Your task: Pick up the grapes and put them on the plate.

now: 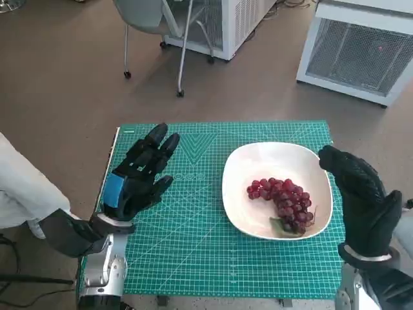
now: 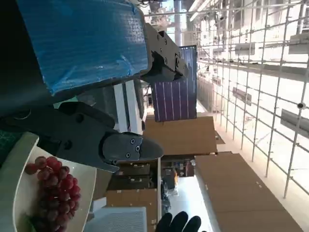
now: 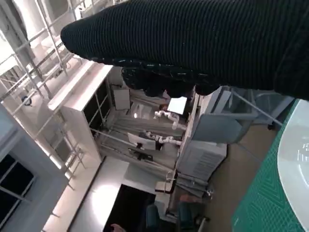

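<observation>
Hovering nearest the camera at nine o'clock over the green cutting mat (image 1: 193, 245), the left hand (image 1: 139, 174) is released, fingers spread. Toward four o'clock, red grapes (image 1: 284, 200) are sitting on the white plate (image 1: 258, 158). At three o'clock, the right hand (image 1: 361, 194) is hovering, grasping nothing. No writing is reading clearly. Beyond, a chair (image 1: 155, 26) is standing at twelve.

No readable text or labels

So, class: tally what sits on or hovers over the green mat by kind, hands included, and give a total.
Plates: 1, white plate
Grape bunches: 1, red grapes on it
Hands: 2, left hand, right hand
Total: 4
</observation>
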You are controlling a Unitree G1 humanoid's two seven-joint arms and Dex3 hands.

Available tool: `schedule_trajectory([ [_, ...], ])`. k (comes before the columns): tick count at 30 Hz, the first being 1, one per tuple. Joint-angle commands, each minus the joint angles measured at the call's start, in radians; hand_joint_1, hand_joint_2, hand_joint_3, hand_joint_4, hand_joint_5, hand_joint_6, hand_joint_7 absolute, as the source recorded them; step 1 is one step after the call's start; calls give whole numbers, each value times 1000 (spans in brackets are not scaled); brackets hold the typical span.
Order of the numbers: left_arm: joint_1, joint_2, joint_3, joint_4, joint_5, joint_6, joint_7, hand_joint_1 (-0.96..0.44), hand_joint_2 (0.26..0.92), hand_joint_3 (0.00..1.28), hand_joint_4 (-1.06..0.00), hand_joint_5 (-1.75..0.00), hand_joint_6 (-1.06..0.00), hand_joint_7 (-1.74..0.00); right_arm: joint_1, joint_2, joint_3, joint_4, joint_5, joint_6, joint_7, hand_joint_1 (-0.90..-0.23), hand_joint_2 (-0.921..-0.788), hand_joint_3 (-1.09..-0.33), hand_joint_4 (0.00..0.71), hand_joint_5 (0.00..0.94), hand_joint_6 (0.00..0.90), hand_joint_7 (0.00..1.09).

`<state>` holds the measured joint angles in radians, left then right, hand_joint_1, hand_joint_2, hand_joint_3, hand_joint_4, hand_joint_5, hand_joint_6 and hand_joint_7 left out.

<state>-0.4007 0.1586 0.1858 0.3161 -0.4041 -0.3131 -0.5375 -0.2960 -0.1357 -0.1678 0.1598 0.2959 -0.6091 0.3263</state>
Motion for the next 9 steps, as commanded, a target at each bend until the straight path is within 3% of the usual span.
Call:
schedule_trajectory([
  [1,21,1,-7,-24,7,-4,-9,-300,921,271,-314,-5,-383,-5,5,-4,-2,16,11,2,15,-481,-921,-533,573,8,202,660],
  [9,32,-7,-12,-28,8,-8,-16,-297,921,281,-321,-7,-381,-4,7,-5,-6,19,22,-2,25,-481,-921,-535,573,7,199,664],
])
